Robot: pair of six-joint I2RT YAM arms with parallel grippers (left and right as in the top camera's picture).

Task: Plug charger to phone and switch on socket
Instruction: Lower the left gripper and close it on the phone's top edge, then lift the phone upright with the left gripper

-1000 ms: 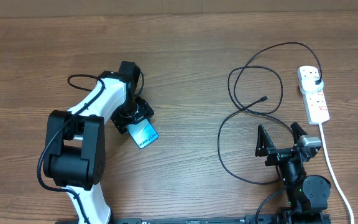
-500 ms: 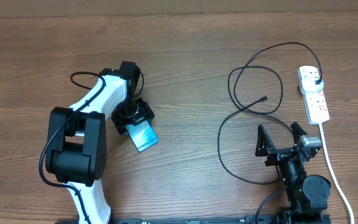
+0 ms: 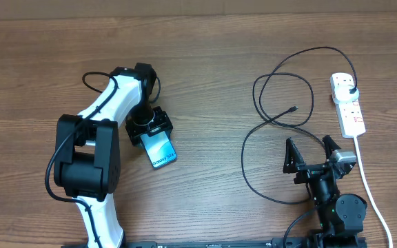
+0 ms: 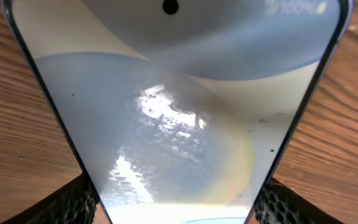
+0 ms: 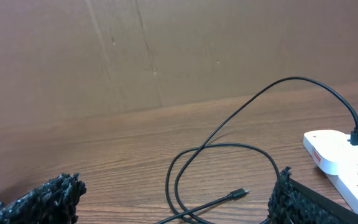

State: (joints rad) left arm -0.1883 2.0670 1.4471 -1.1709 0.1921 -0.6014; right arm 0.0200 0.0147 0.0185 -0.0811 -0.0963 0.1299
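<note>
The phone [image 3: 160, 150] has a blue-cyan screen and is held left of centre just above the wooden table. My left gripper [image 3: 149, 127] is shut on its far end. In the left wrist view the phone [image 4: 179, 112] fills the frame between both fingers. The charger, a thin black cable [image 3: 267, 110], loops on the right. Its connector tip [image 3: 293, 108] lies free and its black plug [image 3: 351, 90] sits in the white socket strip [image 3: 347, 103]. My right gripper [image 3: 311, 151] is open and empty below the cable loops. The right wrist view shows the tip [image 5: 242, 192] and the socket [image 5: 347, 158].
A thick white cord [image 3: 371, 189] runs from the socket strip down past the right arm's base [image 3: 343, 210]. A brown cardboard wall [image 5: 166, 50] stands behind the table. Bare wood lies between the phone and the cable.
My left arm has turned the phone slightly and raised it a little. The right arm and the cable have not moved.
</note>
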